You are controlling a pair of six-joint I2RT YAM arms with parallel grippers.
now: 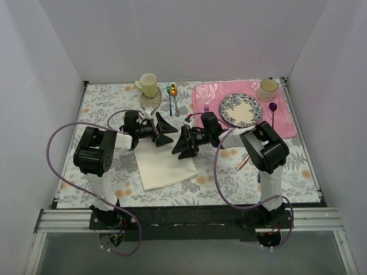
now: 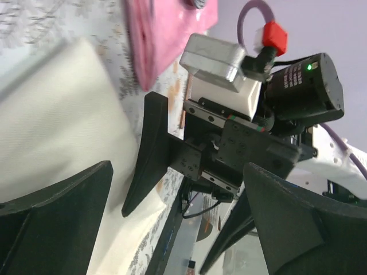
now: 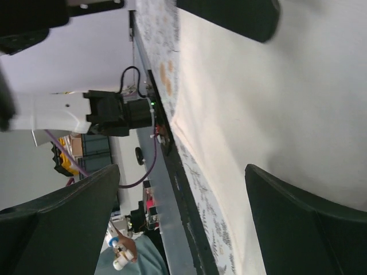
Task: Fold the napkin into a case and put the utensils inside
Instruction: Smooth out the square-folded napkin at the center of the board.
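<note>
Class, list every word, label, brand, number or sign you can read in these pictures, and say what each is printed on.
No text can be read in any view.
The napkin is plain, no print.
The pink placemat and the plate carry patterns only, no words.
The black motor in the left wrist view shows a green light, no legible label.
The background clutter in the right wrist view is too blurred to read.

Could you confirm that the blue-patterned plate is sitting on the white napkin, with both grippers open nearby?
Not quite: the blue-patterned plate sits on the pink placemat, not on the white napkin, as the top external view shows. The left gripper and right gripper are indeed open nearby.
</note>
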